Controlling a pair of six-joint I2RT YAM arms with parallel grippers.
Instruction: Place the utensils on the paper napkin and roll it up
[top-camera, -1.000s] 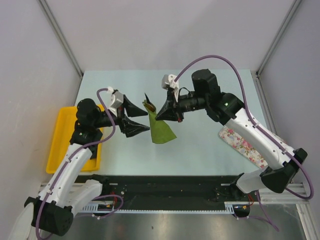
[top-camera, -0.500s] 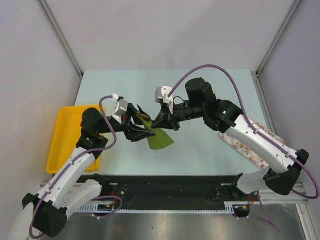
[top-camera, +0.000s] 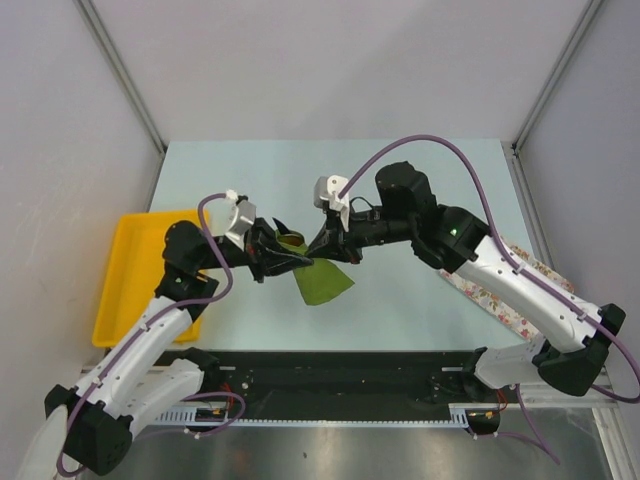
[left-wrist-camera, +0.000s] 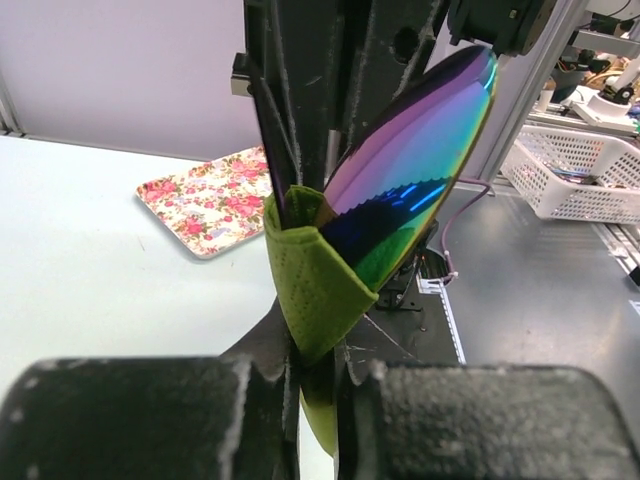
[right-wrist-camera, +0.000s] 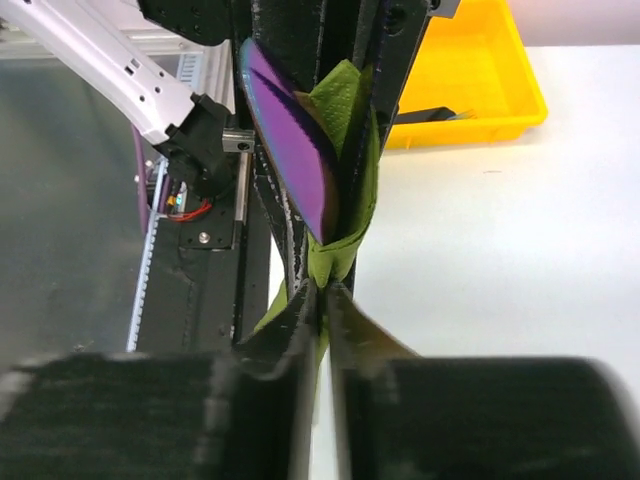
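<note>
Left wrist view shows the left end effector (left-wrist-camera: 315, 375) clamped on the paper napkin (left-wrist-camera: 310, 280), with an iridescent spoon (left-wrist-camera: 410, 170) wrapped just ahead, unreadable from top external. Right end effector (right-wrist-camera: 322, 300) pinches the napkin too.

A robotics lab cell. 2 robot arms (top-camera: 150, 330) stand at a table (top-camera: 430, 185) walled by grey panels (top-camera: 330, 60). A plastic basket sits nearby.

Yellow tray (top-camera: 110, 300) at table's (top-camera: 420, 200) left edge, floral cloth (top-camera: 497, 300) at right
</note>
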